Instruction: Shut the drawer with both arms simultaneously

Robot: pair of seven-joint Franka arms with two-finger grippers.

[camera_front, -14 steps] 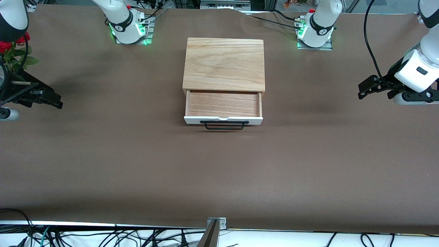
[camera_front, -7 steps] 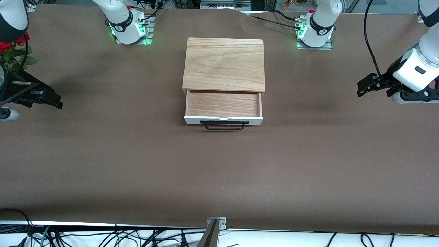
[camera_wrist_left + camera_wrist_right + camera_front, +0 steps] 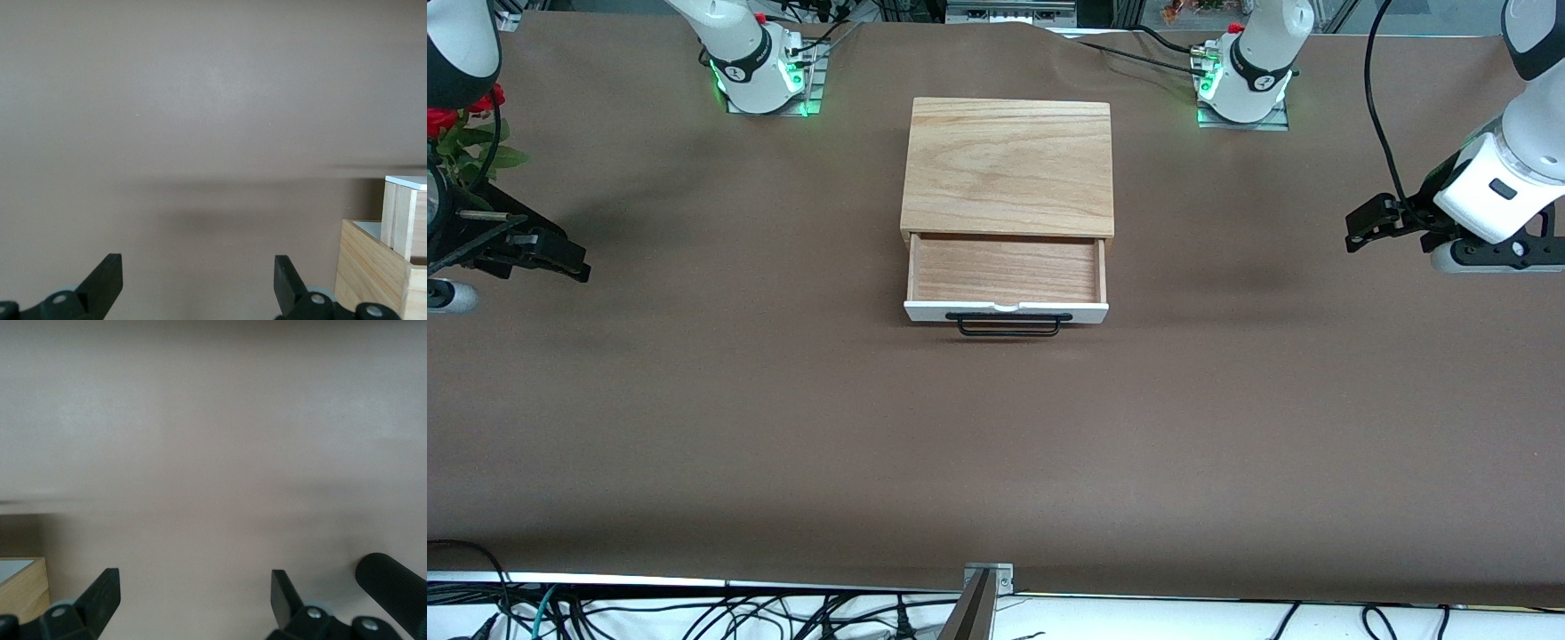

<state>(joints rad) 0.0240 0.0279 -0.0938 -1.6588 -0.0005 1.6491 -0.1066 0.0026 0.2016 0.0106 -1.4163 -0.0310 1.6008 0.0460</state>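
While the drawer [image 3: 1007, 271] stands pulled out of its wooden box [image 3: 1009, 166] mid-table, the left gripper [image 3: 1371, 229] and right gripper [image 3: 560, 260] hover spread wide over the table's ends. Light and rigid, it should slide easily if its white front panel [image 3: 1007, 310] is pushed evenly.

2 white arms [image 3: 1507, 173] with black joint bands, black cables, green-lit bases [image 3: 765, 84], black grippers [image 3: 1369, 224].
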